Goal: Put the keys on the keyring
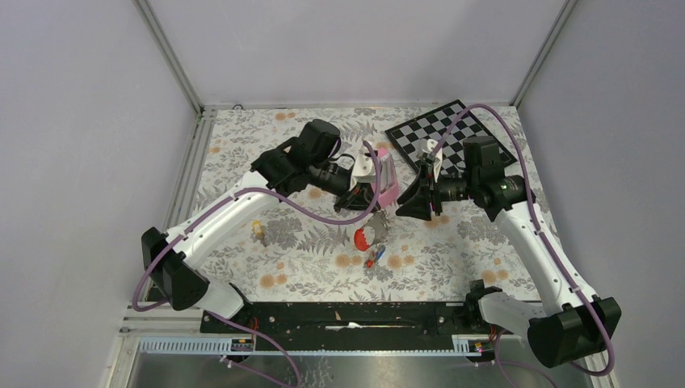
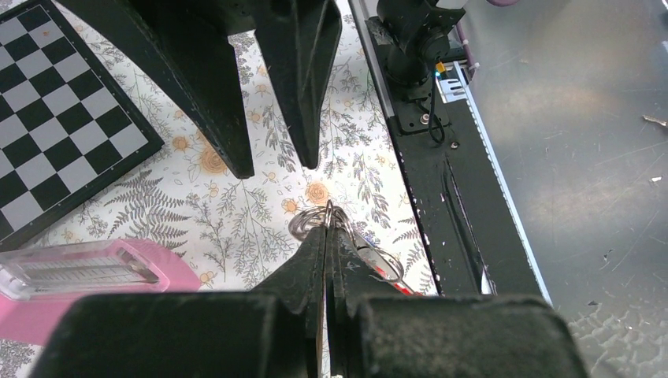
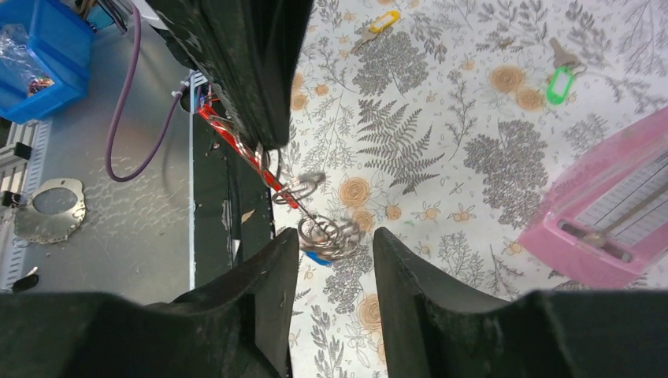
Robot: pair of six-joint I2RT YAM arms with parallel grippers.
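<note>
So the robot looks to be mid-threading here. The left end effector (image 2: 326, 233) is pinched tight on the keyring (image 1: 361, 238), holding it near the middle of the counter (image 1: 307, 271), just in front of the pink metronome (image 3: 606, 228). In the right wrist view the red key tag, seen edge-on, slants down out of the left fingers. A couple of wire split rings (image 3: 327, 232) bunch up at its low end, with a blue tag (image 3: 317, 257) right below them. Whether those rings are actually joined to the tag or just resting against it can't be made out, because the wire is a tangle at that spot.

The right end effector (image 3: 335, 253) is spread wide and holding nothing, with its two fingers on either side of that ring cluster, close but not touching. It reads like the step where one arm steadies the loop while the other goes in for the next ring.

Two more keys lie loose on the floral cloth, well away from the action: a yellow-tagged key (image 3: 384, 20) and a green-tagged key (image 3: 560, 83). So the job looks nowhere near finished.

The next move probably needs the right fingers to close on one thin ring only, not the whole clump. Then the key has to be worked onto the keyring without yanking the loop out of the left's pinch. It's thin, springy wire, so it'll likely slip if the grab is off-centre.
</note>
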